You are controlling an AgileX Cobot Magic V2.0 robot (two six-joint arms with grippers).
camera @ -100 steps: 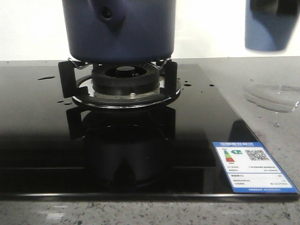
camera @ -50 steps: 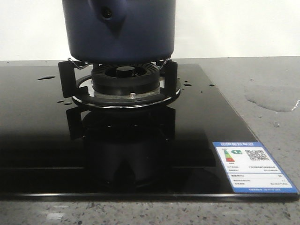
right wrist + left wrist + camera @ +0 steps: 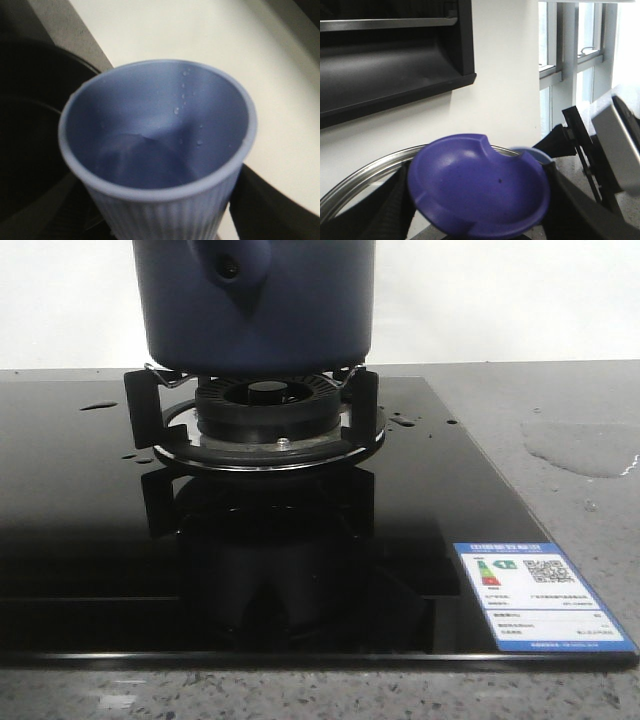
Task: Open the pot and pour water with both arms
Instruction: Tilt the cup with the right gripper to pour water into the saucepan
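The dark navy pot [image 3: 255,305] stands on the gas burner [image 3: 265,405], its handle stub with a small hole facing the camera; its top is cut off by the front view. Neither gripper shows there. In the left wrist view my left gripper [image 3: 480,205] is shut on the purple-blue pot lid [image 3: 475,185], held tilted with its steel rim [image 3: 365,172] in view. My right gripper [image 3: 160,220] is shut on the pale-blue ribbed cup [image 3: 160,130], which is tipped toward the pot with drops on its inner wall. The cup's edge also shows behind the lid [image 3: 536,154].
A black glass hob [image 3: 80,520] carries the burner, with an energy label [image 3: 540,595] at its front right corner. A water puddle [image 3: 585,448] lies on the grey counter to the right. A dark range hood [image 3: 390,60] hangs on the white wall.
A few seconds ago the cup showed blurred at the top right of the front view; it has since risen out of that view. The pot has not moved.
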